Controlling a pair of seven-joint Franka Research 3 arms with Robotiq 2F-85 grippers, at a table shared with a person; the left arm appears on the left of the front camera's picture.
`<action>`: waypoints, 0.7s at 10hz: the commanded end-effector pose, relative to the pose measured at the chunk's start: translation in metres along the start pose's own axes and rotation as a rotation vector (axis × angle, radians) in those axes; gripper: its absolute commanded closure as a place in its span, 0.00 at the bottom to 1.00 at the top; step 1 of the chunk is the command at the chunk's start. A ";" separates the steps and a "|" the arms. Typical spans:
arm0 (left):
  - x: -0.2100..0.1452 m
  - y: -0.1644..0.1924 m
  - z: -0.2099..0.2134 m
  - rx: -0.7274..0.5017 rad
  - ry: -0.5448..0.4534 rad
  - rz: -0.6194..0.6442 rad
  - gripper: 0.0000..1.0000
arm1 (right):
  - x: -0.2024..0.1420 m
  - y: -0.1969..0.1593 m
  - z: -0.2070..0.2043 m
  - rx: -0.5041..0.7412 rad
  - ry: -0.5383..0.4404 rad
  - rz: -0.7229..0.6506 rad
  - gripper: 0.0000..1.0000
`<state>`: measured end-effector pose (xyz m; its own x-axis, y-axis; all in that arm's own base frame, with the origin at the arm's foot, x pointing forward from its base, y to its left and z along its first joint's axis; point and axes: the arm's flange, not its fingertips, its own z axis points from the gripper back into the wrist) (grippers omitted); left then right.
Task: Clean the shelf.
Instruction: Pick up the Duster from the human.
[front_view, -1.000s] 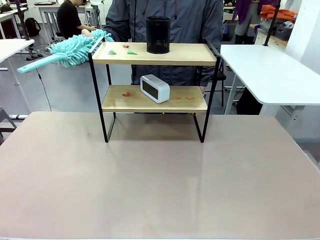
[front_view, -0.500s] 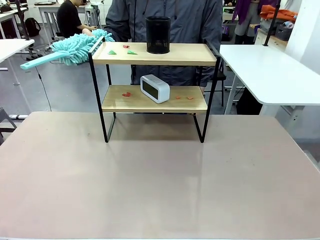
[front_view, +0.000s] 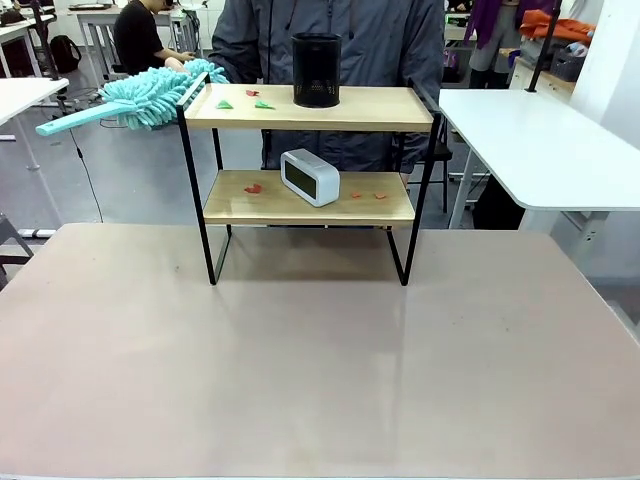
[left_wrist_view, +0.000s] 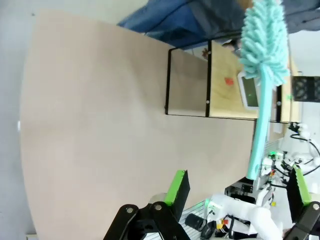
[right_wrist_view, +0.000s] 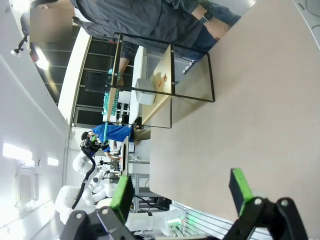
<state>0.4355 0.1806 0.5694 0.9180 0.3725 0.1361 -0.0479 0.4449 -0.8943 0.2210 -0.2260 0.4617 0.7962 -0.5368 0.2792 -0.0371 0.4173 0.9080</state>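
The shelf (front_view: 370, 107) stands at the far middle of the tan table, and a person stands right behind it. On its top board sit a black mesh cup (front_view: 316, 70) and green scraps (front_view: 240, 104). The lower board carries a white clock (front_view: 309, 176) and red scraps (front_view: 253, 188). The person holds a turquoise fluffy duster (front_view: 150, 95) at the top board's left rail, its handle pointing left. In the left wrist view my left gripper (left_wrist_view: 239, 192) is open above the table, with the shelf (left_wrist_view: 225, 85) and duster (left_wrist_view: 265, 35) farther off. My right gripper (right_wrist_view: 181, 192) is open too, far from the shelf (right_wrist_view: 165, 75).
The tan table (front_view: 300, 350) stretches bare in front of the shelf. A white table (front_view: 540, 140) stands at the back right and another (front_view: 20, 95) at the far left. Another person sits farther back on the left.
The duster's handle end has lifted slightly and its head has shifted a little at the shelf's left rail. Nothing on the shelf has moved.
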 end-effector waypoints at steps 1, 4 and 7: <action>-0.020 -0.013 0.016 -0.053 -0.024 -0.039 0.00 | 0.003 0.001 0.001 0.017 -0.012 0.029 0.00; 0.013 0.003 -0.029 -0.113 0.186 0.030 0.00 | 0.003 0.001 0.001 0.017 -0.012 0.029 0.00; 0.035 0.004 -0.068 -0.234 0.275 0.088 0.00 | 0.003 0.001 0.001 0.017 -0.012 0.029 0.00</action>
<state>0.4817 0.1341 0.5320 0.9850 0.1719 -0.0133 -0.0578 0.2564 -0.9648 0.2203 -0.2267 0.4615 0.7950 -0.5379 0.2803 -0.0377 0.4175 0.9079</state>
